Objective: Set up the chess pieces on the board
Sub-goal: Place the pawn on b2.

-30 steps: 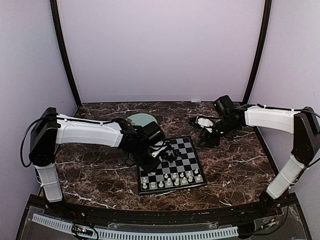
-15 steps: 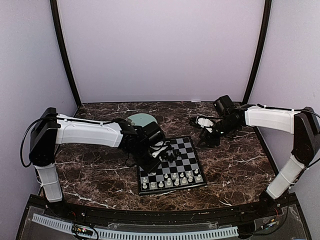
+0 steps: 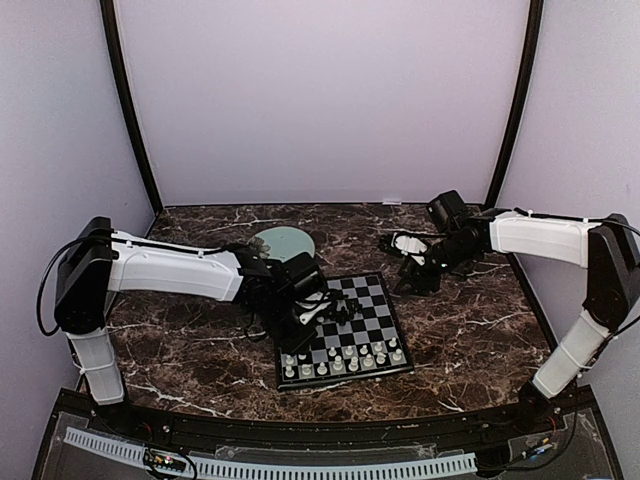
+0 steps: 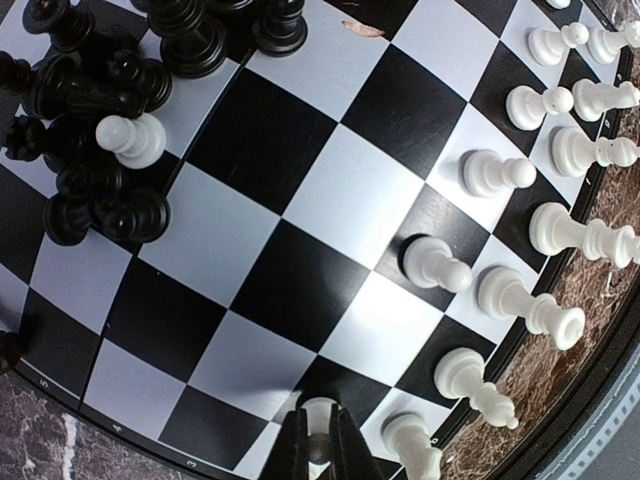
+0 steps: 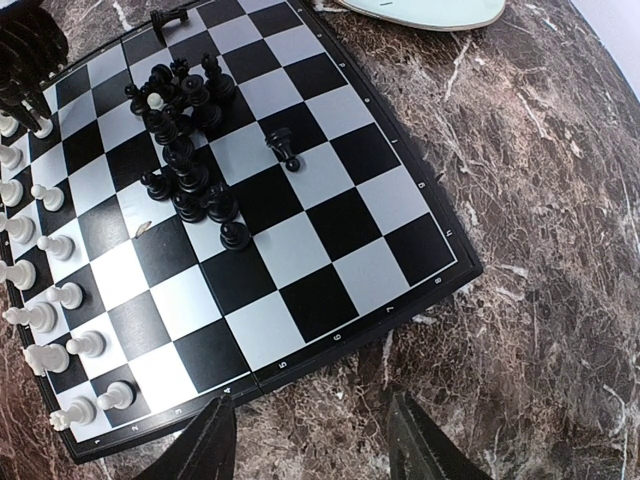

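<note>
Left gripper (image 4: 318, 428): clenched on white piece (image 4: 318, 408); grasp hidden in top view.
Right gripper (image 5: 315, 445): released, empty; board (image 5: 300, 300) just beyond fingertips, black cluster (image 5: 185, 150) farther.

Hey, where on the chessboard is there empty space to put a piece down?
Bare: the band of the board between the black heap and the white rows, and the squares from the heap to the rim by the open right hand. Crowded: the heap, with one white pawn in it, and the white rows, where the left hand grips a white piece.
</note>
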